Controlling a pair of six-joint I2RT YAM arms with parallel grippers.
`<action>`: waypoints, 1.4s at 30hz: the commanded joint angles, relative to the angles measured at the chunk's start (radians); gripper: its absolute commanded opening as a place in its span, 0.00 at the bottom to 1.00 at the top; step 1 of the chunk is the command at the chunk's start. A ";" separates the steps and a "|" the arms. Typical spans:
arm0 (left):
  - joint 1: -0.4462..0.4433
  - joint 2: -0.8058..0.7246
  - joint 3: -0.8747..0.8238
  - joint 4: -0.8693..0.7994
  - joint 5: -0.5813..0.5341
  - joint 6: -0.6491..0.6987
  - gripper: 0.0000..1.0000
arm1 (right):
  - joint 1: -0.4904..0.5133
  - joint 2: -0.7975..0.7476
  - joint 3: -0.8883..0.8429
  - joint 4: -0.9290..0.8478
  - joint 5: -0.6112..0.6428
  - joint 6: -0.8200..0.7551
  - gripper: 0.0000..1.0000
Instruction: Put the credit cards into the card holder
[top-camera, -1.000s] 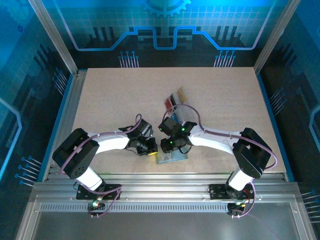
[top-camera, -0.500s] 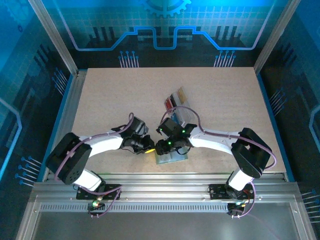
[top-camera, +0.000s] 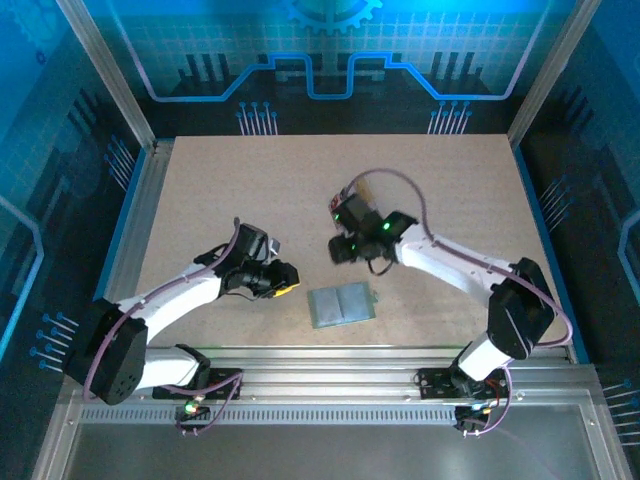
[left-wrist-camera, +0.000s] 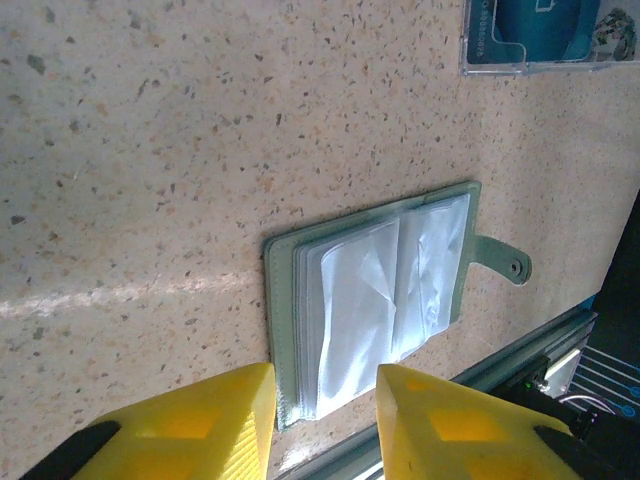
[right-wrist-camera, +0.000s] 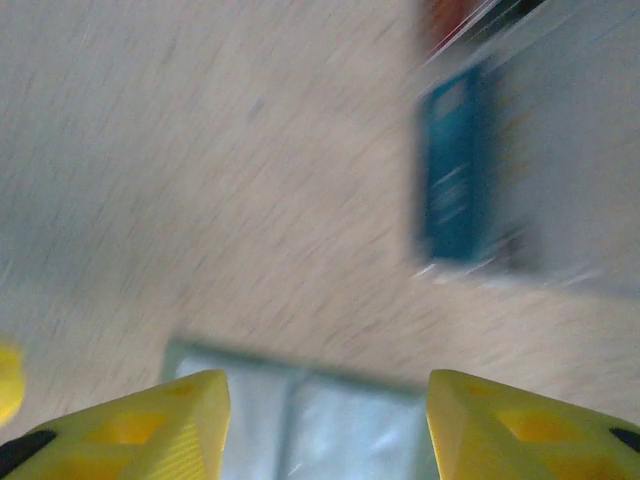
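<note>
Sleeves of clear plastic showed inside the single sage-green folding card holder (top-camera: 342, 305), which lay open and flat on the speckled beige worktop (top-camera: 200, 200) close to its near edge, snap tab pointing right. The left end effector (top-camera: 284, 288) hung just to the holder's left, off its far-left corner, yellow fingers (left-wrist-camera: 200, 425) parted and gripping nothing. The right end effector (top-camera: 342, 252) was poised just beyond the holder's far edge, apart from it, its two fingers spread wide and empty. Farther out sat one clear plastic tray (left-wrist-camera: 480, 62), partly hidden by the right arm. One blue credit card (left-wrist-camera: 560, 25) lay inside it; red and tan edges showed too, but I could not count the cards.
</note>
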 joint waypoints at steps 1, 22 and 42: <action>0.002 0.037 0.048 -0.005 0.012 0.020 0.33 | -0.063 0.051 0.085 -0.183 0.204 -0.085 0.51; -0.001 0.079 0.063 0.008 0.022 0.028 0.32 | -0.139 0.335 0.337 -0.260 0.221 -0.242 0.18; -0.005 0.058 0.031 -0.059 -0.055 0.075 0.37 | -0.096 0.301 0.499 -0.359 0.417 -0.336 0.00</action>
